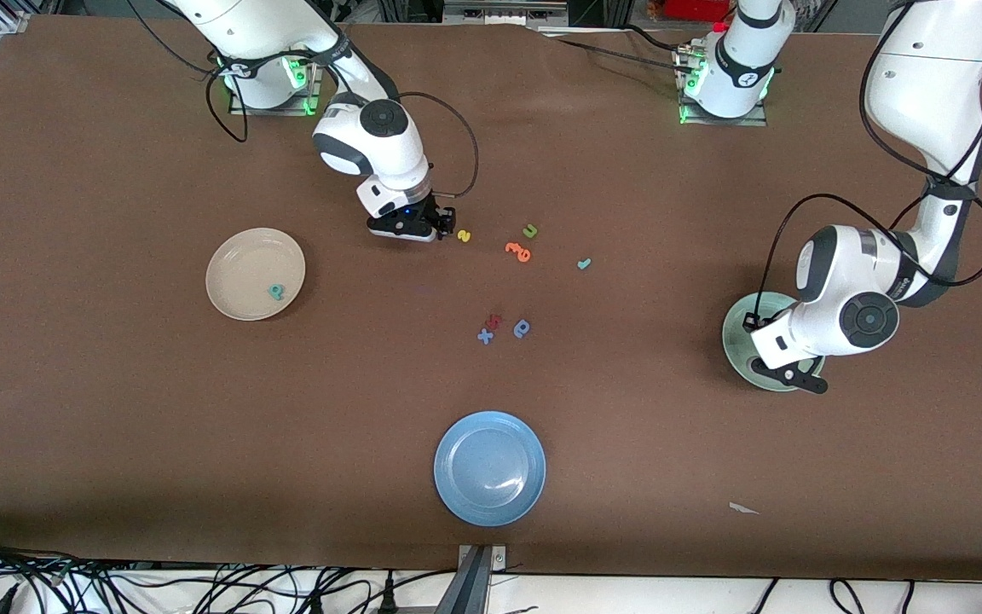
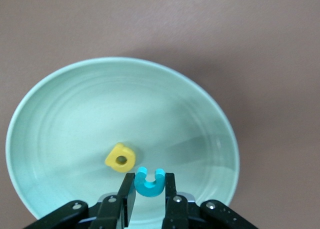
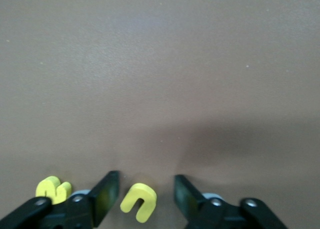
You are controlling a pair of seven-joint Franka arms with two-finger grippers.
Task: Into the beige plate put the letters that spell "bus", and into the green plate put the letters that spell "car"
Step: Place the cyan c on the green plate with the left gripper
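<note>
over green plate (image 2: 45, 114), left claw (image 2: 150, 191) grips teal c (image 2: 149, 183); right claw (image 3: 145, 194) spread, straddling flat yellow u (image 3: 139, 201).

You have three plates on the surface: one beige plate (image 1: 244, 256), one pale green plate (image 1: 738, 328) and one blue plate (image 1: 489, 467).

You can count twelve foam letters in all. Three are yellow: a looped one (image 2: 120, 158) in the green plate, a "u" (image 3: 139, 202) and an "s" (image 1: 464, 236). Three are teal: one (image 1: 276, 292) in the beige plate, a "c" (image 2: 150, 182) and a hooked one (image 1: 584, 264). You also have one green letter (image 1: 530, 230), two orange letters, one red letter, one dark blue looped letter (image 1: 522, 328) and one blue cross-shaped letter (image 1: 485, 336).

You have two claws: left (image 2: 149, 199) and right (image 3: 142, 196).
</note>
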